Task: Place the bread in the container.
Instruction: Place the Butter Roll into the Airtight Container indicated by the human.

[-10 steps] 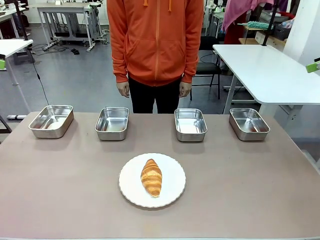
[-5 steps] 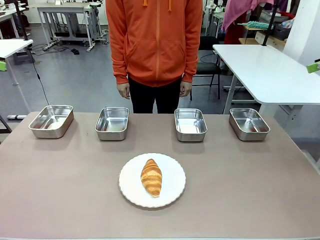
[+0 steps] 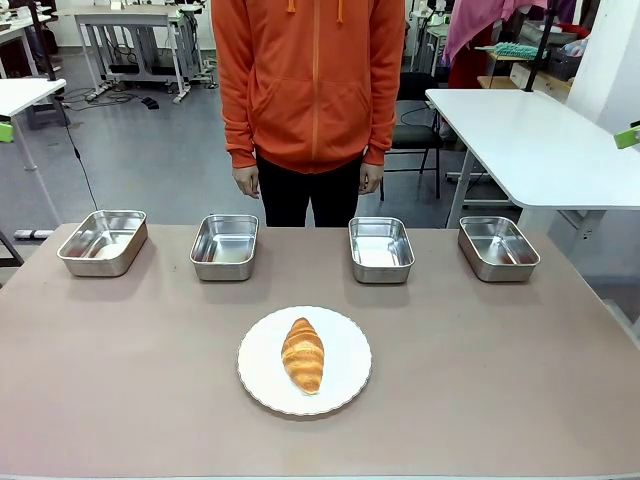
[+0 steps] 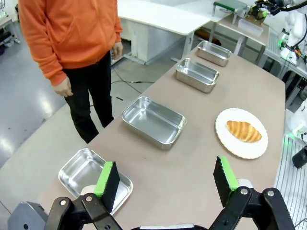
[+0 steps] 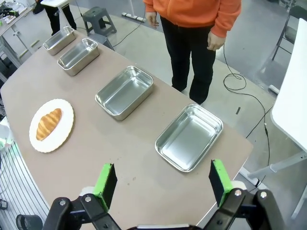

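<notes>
On the white plate [image 3: 347, 385] mid table [image 3: 110, 380], the bread [image 3: 303, 354] lay untouched; nothing had shifted over the last second. Four containers [image 3: 222, 271] stood empty in a row along the far edge, well apart from it. Left end effector [image 4: 166, 178] and right end effector [image 5: 162, 183] hung wide open above the table, holding nothing. Person [image 3: 312, 90] stood idle, hands down. My read: pick not yet started.
</notes>
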Robot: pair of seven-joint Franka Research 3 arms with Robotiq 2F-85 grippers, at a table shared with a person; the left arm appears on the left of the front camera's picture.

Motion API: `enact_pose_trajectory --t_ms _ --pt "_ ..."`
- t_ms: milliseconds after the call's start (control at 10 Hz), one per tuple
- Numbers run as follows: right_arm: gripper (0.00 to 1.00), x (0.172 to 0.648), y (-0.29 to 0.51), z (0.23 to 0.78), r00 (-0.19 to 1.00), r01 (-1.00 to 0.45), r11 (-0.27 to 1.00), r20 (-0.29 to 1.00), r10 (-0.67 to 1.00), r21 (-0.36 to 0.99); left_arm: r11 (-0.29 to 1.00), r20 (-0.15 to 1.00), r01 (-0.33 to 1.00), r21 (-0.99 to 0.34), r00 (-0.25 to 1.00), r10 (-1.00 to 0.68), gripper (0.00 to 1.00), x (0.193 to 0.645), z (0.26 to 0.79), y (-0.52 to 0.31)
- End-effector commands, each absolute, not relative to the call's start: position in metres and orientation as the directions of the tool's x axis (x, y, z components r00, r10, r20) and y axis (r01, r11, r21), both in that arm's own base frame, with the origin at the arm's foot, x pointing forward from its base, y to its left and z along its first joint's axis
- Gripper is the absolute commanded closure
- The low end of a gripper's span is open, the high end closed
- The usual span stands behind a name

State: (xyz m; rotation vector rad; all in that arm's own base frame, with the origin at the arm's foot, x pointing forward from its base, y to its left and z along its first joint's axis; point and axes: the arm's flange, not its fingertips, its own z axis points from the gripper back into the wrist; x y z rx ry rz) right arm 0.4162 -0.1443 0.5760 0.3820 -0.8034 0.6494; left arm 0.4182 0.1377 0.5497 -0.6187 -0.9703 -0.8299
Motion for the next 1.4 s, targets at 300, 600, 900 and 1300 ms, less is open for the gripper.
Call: enact_pose_trajectory --t_ms 300,600,900,1300 --pt "0.00 0.4165 -0.1441 0.5763 0.507 -0.669 0.739 0.775 0.377 0.077 0.543 0.895 0.836 -0.085 0.304 -0.327 0.00 0.4177 0.5499 0.1374" --pt "0.00 0.4165 -0.1441 0.5763 0.507 -0.669 0.739 0.775 0.377 0.077 0.543 0.895 0.836 -0.085 0.304 -0.327 0.00 0.4177 0.5499 0.1374" --pt "0.00 0.4165 -0.1441 0.5763 0.507 -0.669 0.739 0.775 0.377 0.077 0.543 0.895 0.836 -0.085 0.304 -0.327 0.00 0.4177 0.5499 0.1374" --pt "0.00 0.4165 -0.1441 0.5763 0.507 -0.669 0.739 0.775 0.377 0.077 0.543 0.895 0.836 -0.085 0.304 -0.327 0.00 0.4177 0.5499 0.1374"
